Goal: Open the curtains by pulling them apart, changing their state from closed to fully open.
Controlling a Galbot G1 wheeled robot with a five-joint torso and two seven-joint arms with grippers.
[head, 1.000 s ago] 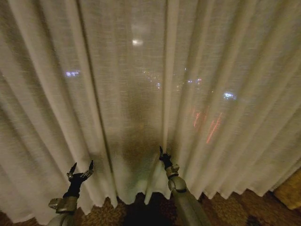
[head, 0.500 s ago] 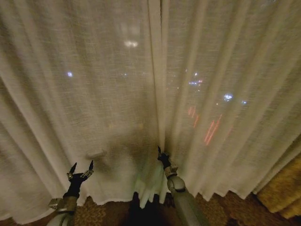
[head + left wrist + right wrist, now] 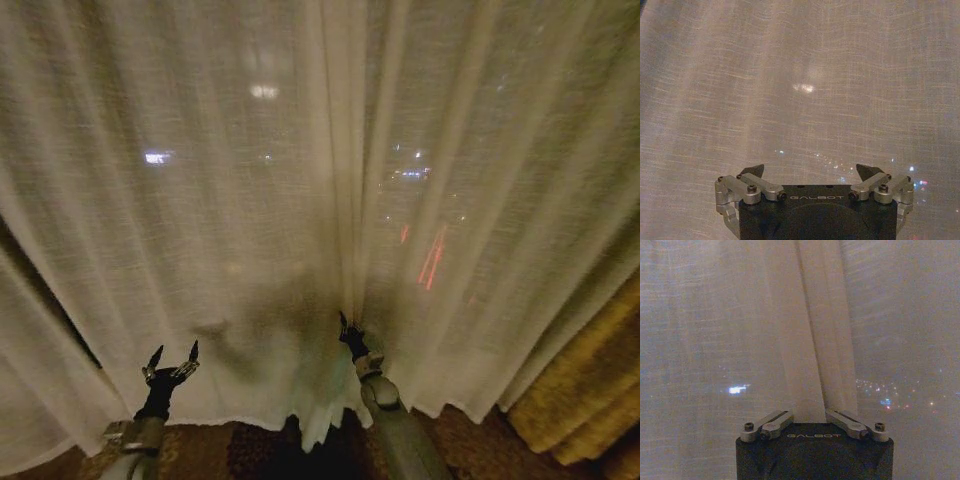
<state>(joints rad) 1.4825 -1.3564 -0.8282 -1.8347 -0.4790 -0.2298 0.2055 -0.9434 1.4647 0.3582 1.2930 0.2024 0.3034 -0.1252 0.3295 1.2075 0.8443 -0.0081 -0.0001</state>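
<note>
We faced the tall, sheer cream curtains point(image 3: 250, 200), pleated and thin enough to show city lights through them, hanging shut across the whole view down to the patterned carpet point(image 3: 250, 450). Our right gripper point(image 3: 346, 328) was clamped on the bunched fold point(image 3: 815, 340) at the middle, where the panels seemed to meet; the fabric ran down between its closed fingers point(image 3: 774, 421). Our left gripper point(image 3: 173, 356) hung spread and empty just short of the cloth.

We judged the risks plain: thin cloth could slide out of the pinch under a sideways pull, and if the fold held both panels' edges, they would drag together rather than part.

We counted two grippers, two sheer panels as best the dim view allowed, and one heavy golden-yellow drape point(image 3: 580, 400) at the right.
</note>
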